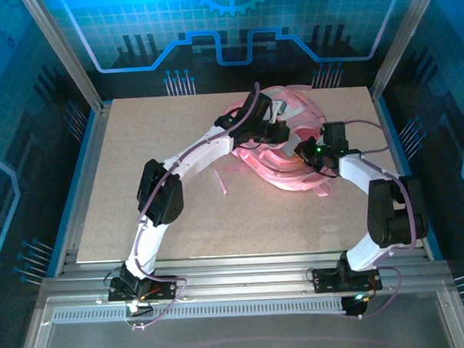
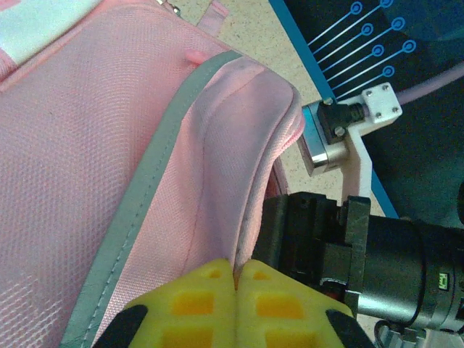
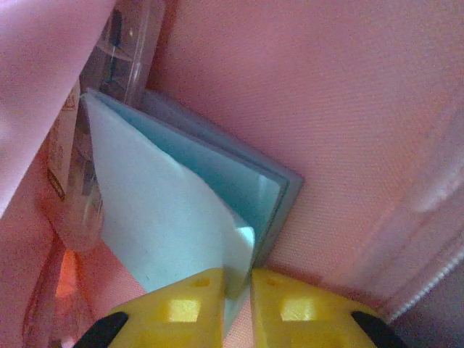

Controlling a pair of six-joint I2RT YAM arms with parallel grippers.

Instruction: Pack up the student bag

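Right gripper [image 3: 238,279] is deep inside the student bag [image 1: 286,175], jaws nearly together and pinching the corner of a pale blue notebook [image 3: 167,217], right beside a clear plastic container [image 3: 123,65]. Left gripper [image 2: 235,272] is clamped tight on the bag's opening edge, at the far middle of the table [image 1: 140,186]. Well along, I'd say: contents in, notebook yet to be let go, bag yet to be zipped.

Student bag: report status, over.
Left gripper shut on student bag rim. Right gripper inside, pinching blue notebook. Clear plastic item beside it.
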